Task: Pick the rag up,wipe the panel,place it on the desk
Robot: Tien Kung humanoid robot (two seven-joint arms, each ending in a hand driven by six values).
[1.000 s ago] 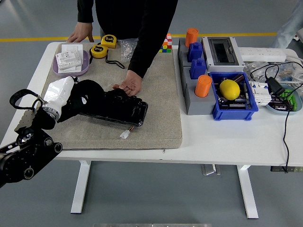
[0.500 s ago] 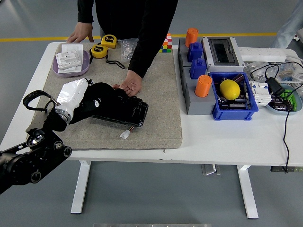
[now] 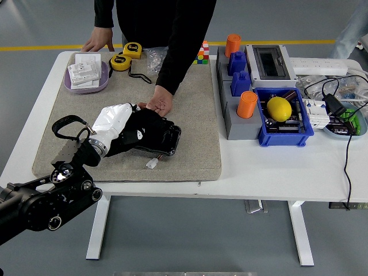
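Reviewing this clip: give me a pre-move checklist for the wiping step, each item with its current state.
1. Left hand on the black panel: ok, it lies over the panel's left part.
2. Rag under the hand: cannot tell, the hand hides it.
3. Panel held steady: ok, a person's hand rests at its far edge.
4. Wipe path clear: not ok, that hand sits close to the robot's fingers.
5. Panel's white connector free of the hand: ok, it lies on the mat nearer the table's front edge.
6. Right hand: not in view.
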